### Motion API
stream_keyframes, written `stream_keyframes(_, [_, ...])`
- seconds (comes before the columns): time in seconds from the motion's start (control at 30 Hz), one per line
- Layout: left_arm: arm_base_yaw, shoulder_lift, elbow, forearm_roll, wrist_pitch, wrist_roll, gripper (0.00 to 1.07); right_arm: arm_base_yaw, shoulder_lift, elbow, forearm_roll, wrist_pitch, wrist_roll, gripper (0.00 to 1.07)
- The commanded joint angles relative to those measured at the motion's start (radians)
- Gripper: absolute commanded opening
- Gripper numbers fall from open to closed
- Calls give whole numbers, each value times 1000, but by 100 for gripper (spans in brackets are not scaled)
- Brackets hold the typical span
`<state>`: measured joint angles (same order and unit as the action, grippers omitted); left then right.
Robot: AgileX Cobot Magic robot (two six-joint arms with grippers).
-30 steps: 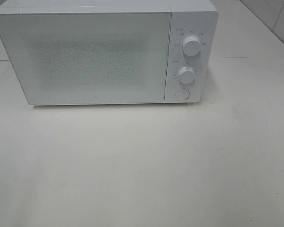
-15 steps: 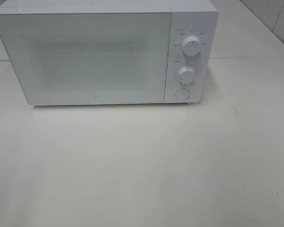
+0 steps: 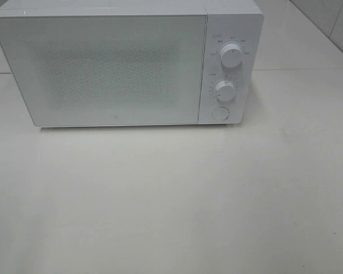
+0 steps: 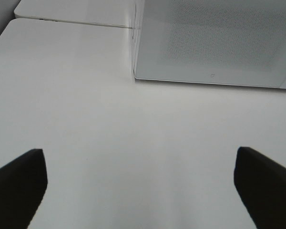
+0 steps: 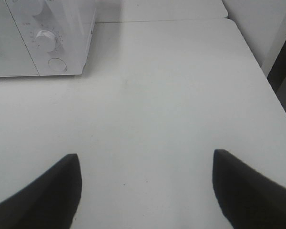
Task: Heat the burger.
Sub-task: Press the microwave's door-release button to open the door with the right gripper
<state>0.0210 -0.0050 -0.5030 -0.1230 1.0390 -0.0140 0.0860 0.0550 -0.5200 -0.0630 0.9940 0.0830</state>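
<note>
The burger is out of view in every frame. A white microwave (image 3: pixel 126 63) stands at the back of the table with its door (image 3: pixel 103 68) shut; the speckled window shows nothing inside. Two dials (image 3: pixel 231 57) and a round button (image 3: pixel 220 113) sit on its right panel. Neither arm appears in the exterior high view. My left gripper (image 4: pixel 140 183) is open above bare table in front of the microwave's (image 4: pixel 214 43) left corner, nothing between its dark fingers (image 4: pixel 19 183). Open and empty too, my right gripper (image 5: pixel 145 191) hovers right of the microwave (image 5: pixel 43 38).
The white table (image 3: pixel 171 200) stretches in front of the microwave. Its right edge (image 5: pixel 257 62) shows in the right wrist view, with a dark gap beyond. A seam (image 4: pixel 76 23) between two tabletops runs behind the microwave's left side.
</note>
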Motion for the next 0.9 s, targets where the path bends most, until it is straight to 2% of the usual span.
stream_keyframes(0.03, [2,-18,4,-3,-11,3,100,-7,24,-17,-7,-24,7,75])
stream_keyframes(0.3, [2,-18,4,-3,-11,3,100,-7,198,-26,-7,-215,7,75])
stream_keyframes(0.5, [2,-18,4,-3,-11,3,100,-7,269,-26,-7,-294,7,75])
stream_keyframes(0.9, [2,-18,4,-3,-11,3,100,-7,557,-25,-7,-506,16,74])
